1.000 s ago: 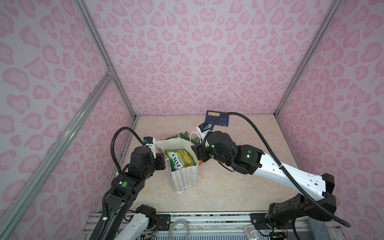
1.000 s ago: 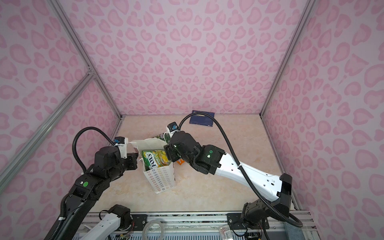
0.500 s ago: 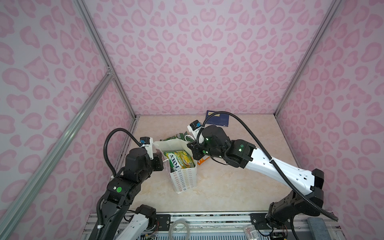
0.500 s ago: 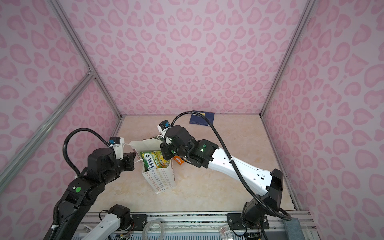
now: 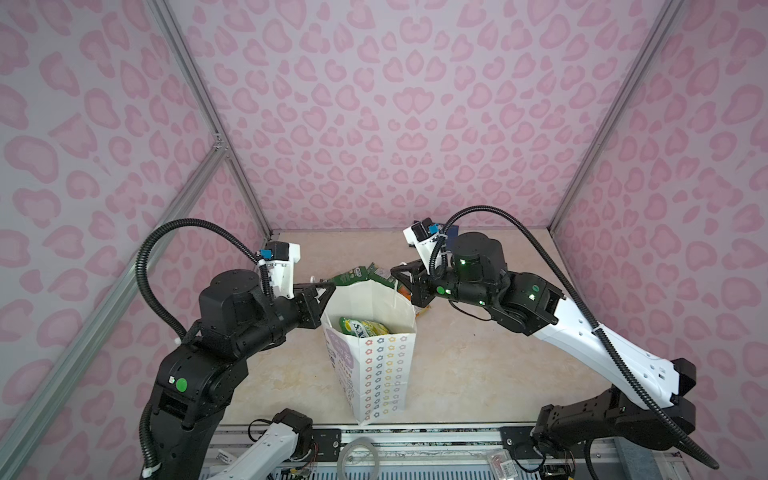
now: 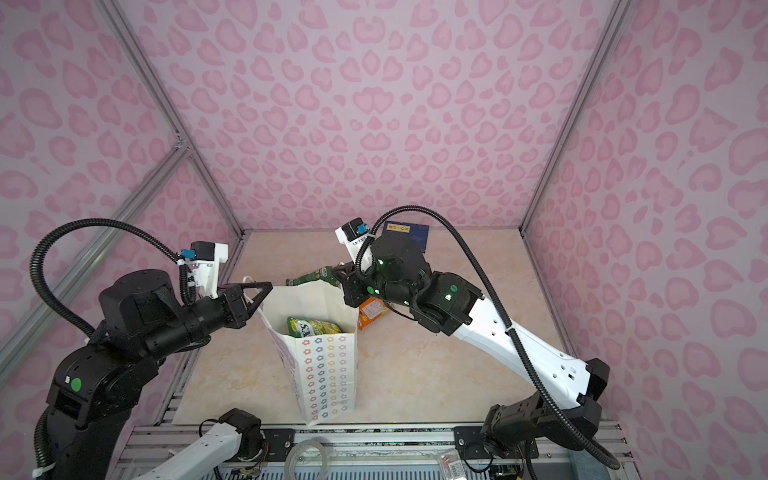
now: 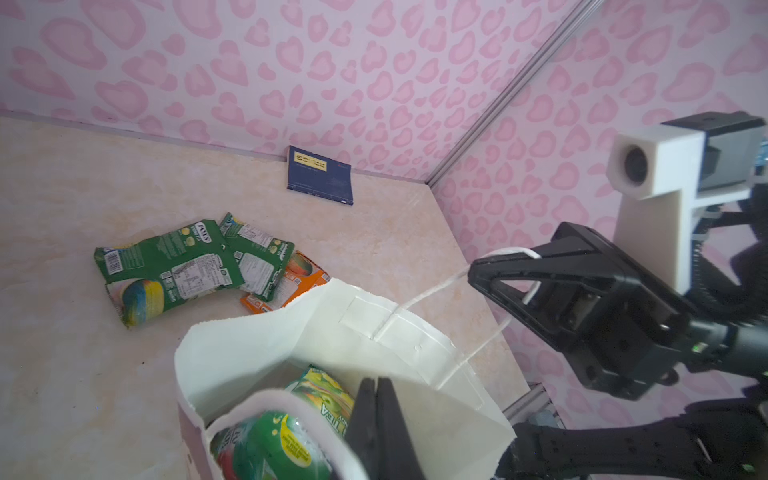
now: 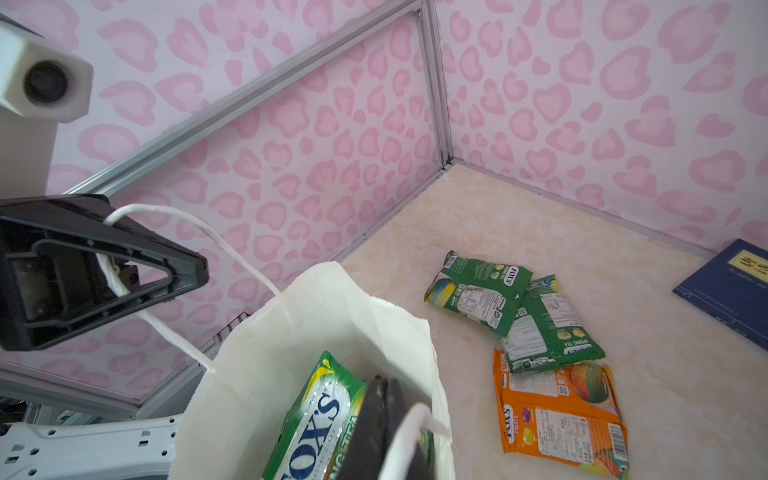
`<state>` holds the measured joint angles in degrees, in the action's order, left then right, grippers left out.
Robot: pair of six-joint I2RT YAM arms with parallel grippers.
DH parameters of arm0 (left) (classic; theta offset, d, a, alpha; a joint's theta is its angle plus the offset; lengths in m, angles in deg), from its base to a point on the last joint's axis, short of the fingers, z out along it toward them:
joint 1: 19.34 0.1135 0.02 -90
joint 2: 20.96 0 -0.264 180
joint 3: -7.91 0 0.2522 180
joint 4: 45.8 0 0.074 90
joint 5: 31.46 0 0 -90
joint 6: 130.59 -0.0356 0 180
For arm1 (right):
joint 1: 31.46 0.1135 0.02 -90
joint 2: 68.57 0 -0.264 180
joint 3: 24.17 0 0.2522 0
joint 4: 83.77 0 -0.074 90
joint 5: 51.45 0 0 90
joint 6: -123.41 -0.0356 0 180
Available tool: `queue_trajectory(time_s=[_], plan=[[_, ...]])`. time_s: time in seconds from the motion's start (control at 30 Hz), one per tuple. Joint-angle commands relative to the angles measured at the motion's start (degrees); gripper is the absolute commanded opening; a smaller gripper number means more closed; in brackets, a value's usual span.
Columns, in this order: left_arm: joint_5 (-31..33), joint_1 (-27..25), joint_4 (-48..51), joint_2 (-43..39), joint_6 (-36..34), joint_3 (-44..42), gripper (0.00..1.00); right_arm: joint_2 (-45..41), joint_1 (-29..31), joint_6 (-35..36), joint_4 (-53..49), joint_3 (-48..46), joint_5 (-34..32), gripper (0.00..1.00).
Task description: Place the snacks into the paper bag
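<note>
Paper bag (image 5: 376,365) upright; left gripper (image 5: 329,288), right gripper (image 5: 397,269) clamp its handles (image 8: 232,254).

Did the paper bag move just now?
Yes. The bottom of the paper bag now reaches the front rail in both top views; before, bare table showed between them. It was lifted.

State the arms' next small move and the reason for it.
Probably carry the bag clear of the loose pouches and set it down: the left gripper and right gripper are each shut on a cord handle, and green pouches and an orange pouch lie outside it.
</note>
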<state>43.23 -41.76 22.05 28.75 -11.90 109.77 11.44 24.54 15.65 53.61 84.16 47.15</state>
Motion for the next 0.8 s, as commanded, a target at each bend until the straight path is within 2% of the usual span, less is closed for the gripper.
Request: queue_trajectory(time_s=[0.0,0.07,0.2,0.3,0.47,0.53,0.63,0.77], plan=[[-4.6,-1.6,-4.3,3.3,2.4,3.8,0.03,-2.5,-0.8,1.1,4.1,-0.5,0.9,0.00],[-6.2,-4.3,-6.1,6.8,3.6,4.7,0.03,-4.2,-2.6,1.1,3.7,-0.4,0.7,0.00],[0.3,-14.6,-6.9,16.1,2.4,10.4,0.03,-7.3,-7.2,0.2,3.4,-1.8,1.5,0.00],[2.3,-19.8,-7.4,24.3,1.4,17.1,0.03,-10.0,-11.5,-0.7,4.3,-4.0,2.0,0.00],[2.5,-22.0,-8.5,37.2,1.2,27.8,0.03,-12.5,-22.0,-3.6,4.9,-6.8,6.2,0.00],[2.3,-22.2,-9.5,41.9,1.2,31.7,0.03,-13.5,-24.5,-3.7,4.2,-7.6,5.6,0.00],[1.0,-22.2,-9.3,50.3,0.9,39.8,0.03,-15.1,-28.8,-4.0,3.5,-9.9,5.1,0.00],[-2.8,-22.2,-6.4,61.7,2.1,50.4,0.03,-18.3,-34.1,-5.1,5.3,-17.5,6.7,0.00]])
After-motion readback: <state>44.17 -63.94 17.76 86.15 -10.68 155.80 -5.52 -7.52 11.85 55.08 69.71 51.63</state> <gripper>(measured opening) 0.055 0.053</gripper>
